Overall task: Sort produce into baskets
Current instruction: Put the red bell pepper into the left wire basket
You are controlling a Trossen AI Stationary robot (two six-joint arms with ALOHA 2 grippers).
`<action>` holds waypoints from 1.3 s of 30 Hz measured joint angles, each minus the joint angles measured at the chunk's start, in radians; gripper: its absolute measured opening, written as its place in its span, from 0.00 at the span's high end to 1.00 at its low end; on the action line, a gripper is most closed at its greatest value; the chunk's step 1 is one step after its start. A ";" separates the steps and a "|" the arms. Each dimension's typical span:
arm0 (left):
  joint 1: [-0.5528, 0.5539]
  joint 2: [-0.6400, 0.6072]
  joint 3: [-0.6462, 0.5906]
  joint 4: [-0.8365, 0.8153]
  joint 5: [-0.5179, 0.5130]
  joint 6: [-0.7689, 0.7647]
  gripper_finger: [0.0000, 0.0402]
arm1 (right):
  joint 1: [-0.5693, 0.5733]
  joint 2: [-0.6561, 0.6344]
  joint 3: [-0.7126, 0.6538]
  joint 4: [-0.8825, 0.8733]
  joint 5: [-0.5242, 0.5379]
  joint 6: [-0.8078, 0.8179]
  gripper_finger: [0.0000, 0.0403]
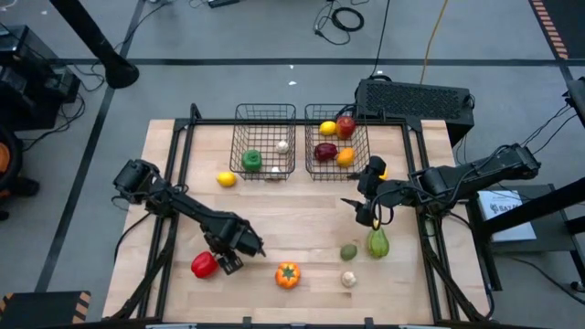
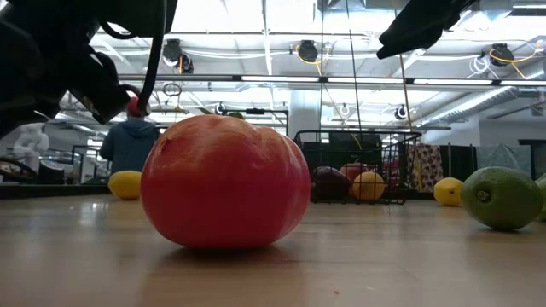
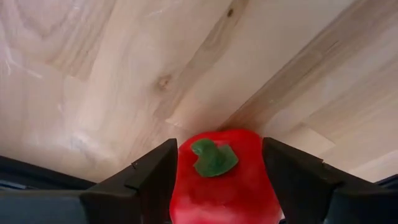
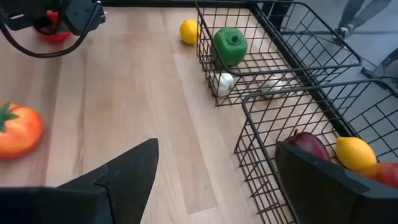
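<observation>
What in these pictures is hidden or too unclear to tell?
- Left gripper: the left wrist view shows its fingers either side of the red pepper, but the bottom edge cuts off the contact, so a grip is unclear.
- Left basket: from above, the pale pieces inside are too small to identify.
- Low view: the orange tomato fills the foreground and hides the table behind it.
</observation>
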 joint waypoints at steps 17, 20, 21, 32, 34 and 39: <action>-0.014 0.000 0.000 0.022 -0.027 0.000 0.40 | 0.001 0.000 0.000 0.000 0.000 0.000 0.22; -0.019 0.000 0.000 0.022 -0.030 0.000 0.40 | 0.001 0.000 0.000 0.000 0.000 0.000 0.22; -0.021 0.000 0.000 0.022 -0.030 -0.001 0.40 | 0.001 0.000 0.000 0.000 -0.001 0.000 0.22; -0.041 0.000 -0.054 0.084 -0.031 -0.018 0.40 | 0.001 0.000 0.000 0.000 -0.026 0.010 0.22; -0.041 0.000 -0.067 0.090 -0.030 -0.024 0.40 | 0.001 0.000 0.000 0.000 -0.026 0.010 0.22; -0.041 0.000 -0.065 0.088 -0.019 -0.042 0.40 | 0.001 0.000 0.000 0.000 -0.026 0.011 0.22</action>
